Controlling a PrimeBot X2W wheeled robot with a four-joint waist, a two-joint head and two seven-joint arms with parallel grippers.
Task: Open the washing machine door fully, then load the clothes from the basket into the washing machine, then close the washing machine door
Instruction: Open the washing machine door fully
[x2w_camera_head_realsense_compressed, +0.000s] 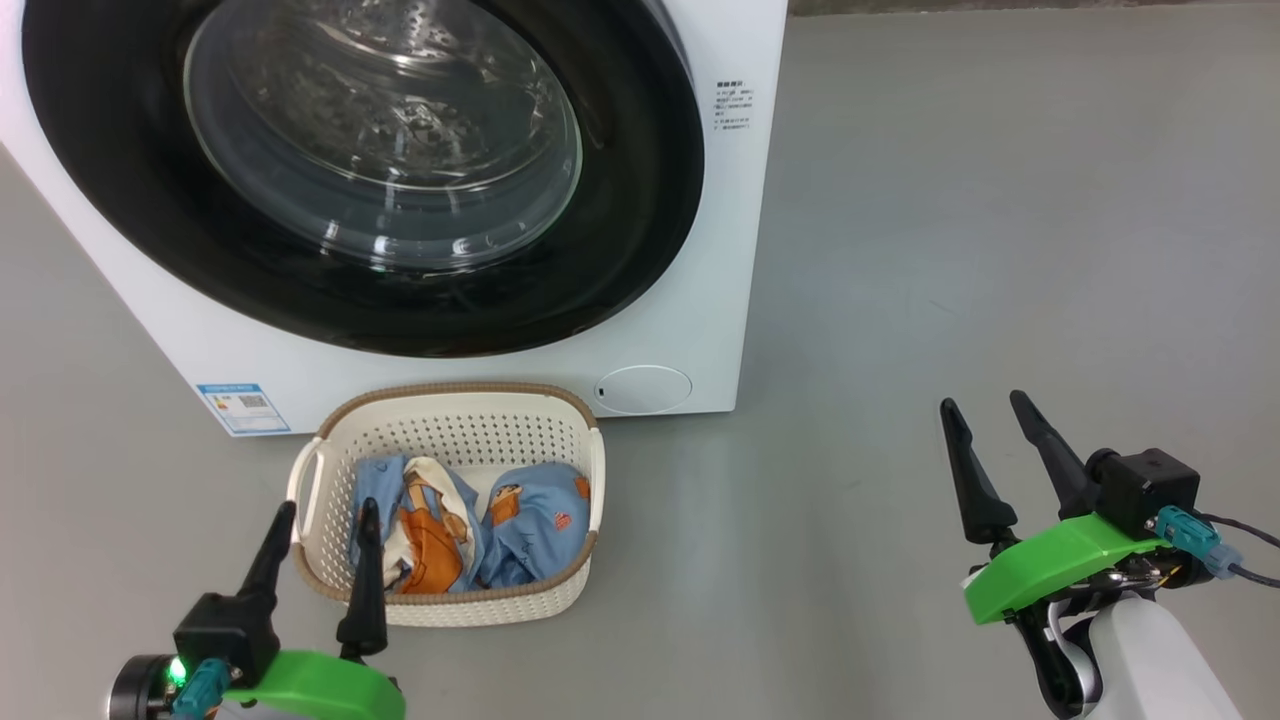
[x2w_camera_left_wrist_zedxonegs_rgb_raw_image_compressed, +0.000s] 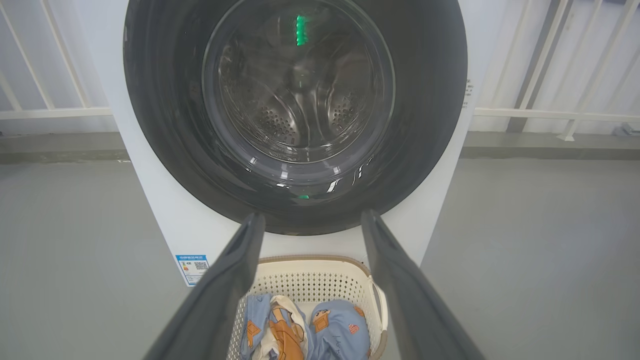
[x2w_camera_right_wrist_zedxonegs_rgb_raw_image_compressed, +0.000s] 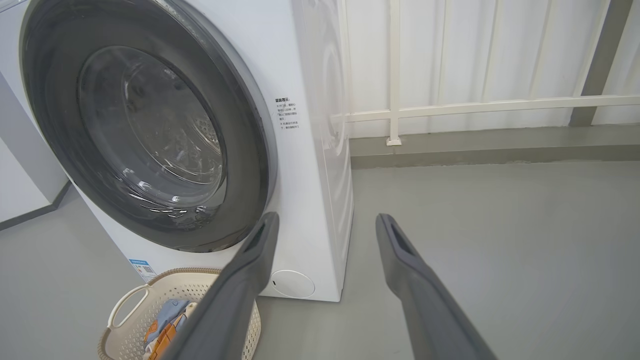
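Head view, door (x2w_camera_head_realsense_compressed: 360, 150): shut flat on the front of the washer (x2w_camera_head_realsense_compressed: 725, 250). Opening it has not begun.
Head view, basket (x2w_camera_head_realsense_compressed: 450, 392): on the floor just in front of the washer, under the door. The clothes (x2w_camera_head_realsense_compressed: 470, 525) lie inside it.
Head view, left pincer (x2w_camera_head_realsense_compressed: 327, 508): released and empty, with its fingers spread. It is in front of the washer, at the basket's near side.
Head view, right pincer (x2w_camera_head_realsense_compressed: 984, 402): released and empty, well off to the washer's right, over bare floor.
Left wrist view, door: straight ahead and shut. The steel drum (x2w_camera_left_wrist_zedxonegs_rgb_raw_image_compressed: 300, 100) shows through the glass.
Left wrist view, clothes: in the basket in front of the washer, seen between the two fingers.
Right wrist view, door: seen from the side, with its edge tight on the washer. I cannot see a handle.
Step now: I think it is opening the door.
How to do it well: find the side of the door that swings free and hook one finger behind that edge. Pull slowly in a curve until the door is wide open.
Watch out: the basket sits close under the door, so do not bump it.
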